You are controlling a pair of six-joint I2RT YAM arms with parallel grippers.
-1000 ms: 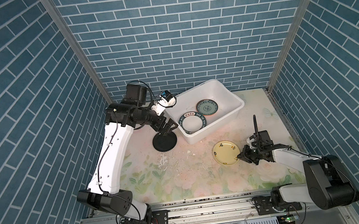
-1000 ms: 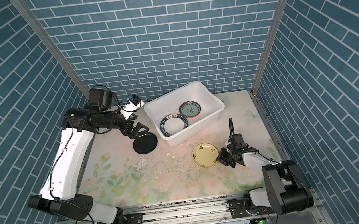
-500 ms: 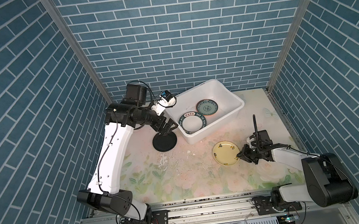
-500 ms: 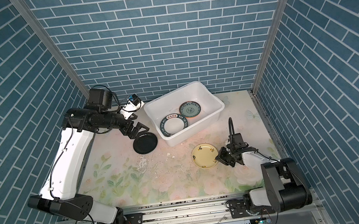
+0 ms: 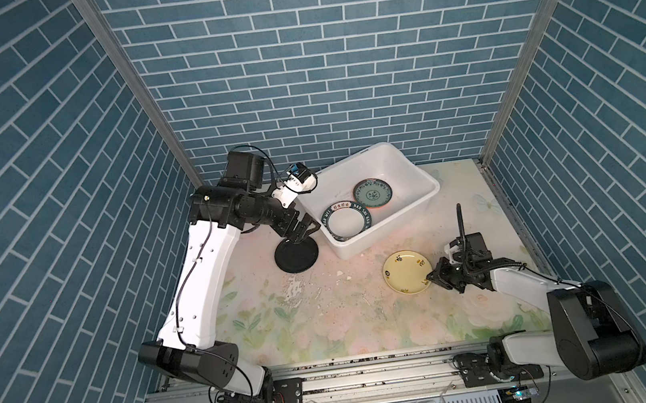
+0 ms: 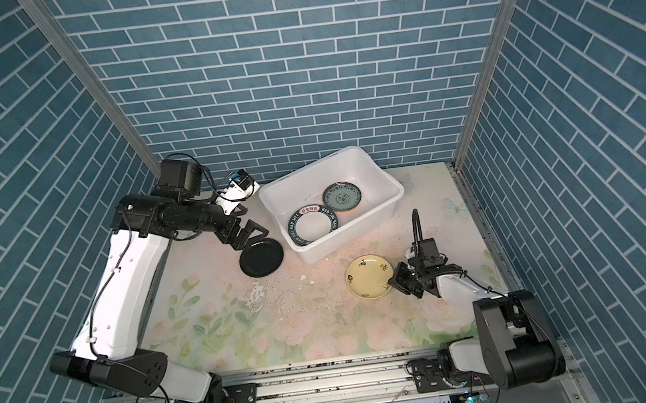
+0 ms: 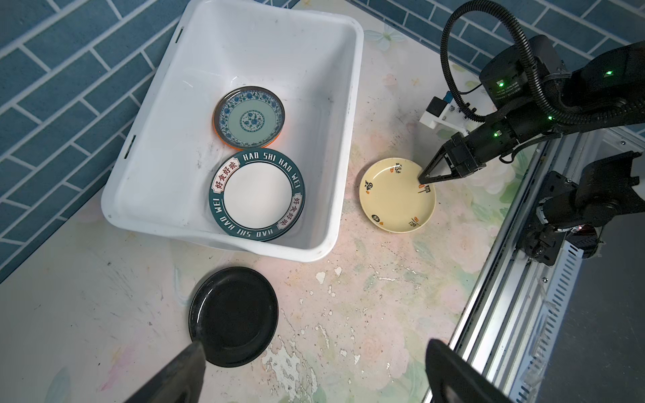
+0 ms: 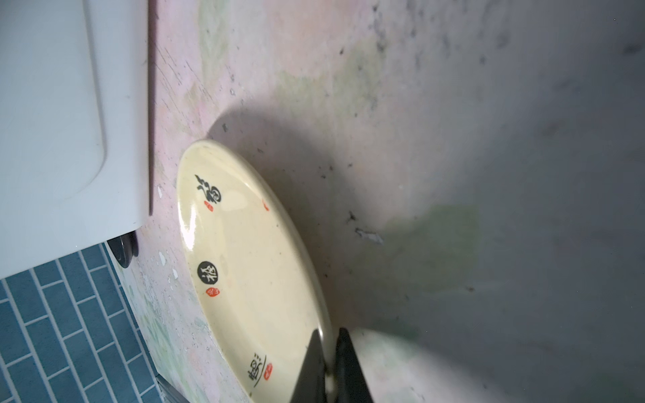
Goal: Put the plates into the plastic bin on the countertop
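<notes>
done: three plates lie in the plastic bin [image 7: 164, 174]: a teal patterned plate [image 7: 249, 118], an orange plate [image 7: 214, 127] that shows only as a rim beneath it, and a white lettered plate [image 7: 257, 195] edge to edge with the pair.
left: two plates are outside the bin, both on the floral desk [image 5: 327, 315]. a black plate [image 7: 234, 315] sits just beside one bin wall and a cream-yellow plate [image 7: 396, 197] sits near another. no further plates are in view.
progress: by this count the job looks a little past halfway, with the next transfer under way.
bin: it stands askew at the back of the desk, close to the tiled wall.
right tool [image 7: 422, 180]: it is pinched thin on the cream-yellow plate's rim, one finger above and one below. whether the plate is clear of the desk cannot be told.
left tool [image 6: 249, 236]: it is spread to full width, holds nothing and hovers over the black plate's edge.
writing, lettered plate: "hao shi hao wei" runs in white capitals round the dark rim, with red chinese characters in pale panels between.
writing, cream-yellow plate: there are black brush characters, one set in a black disc, each with a small red seal mark.
brands: none can be read on the arms or the bin.
</notes>
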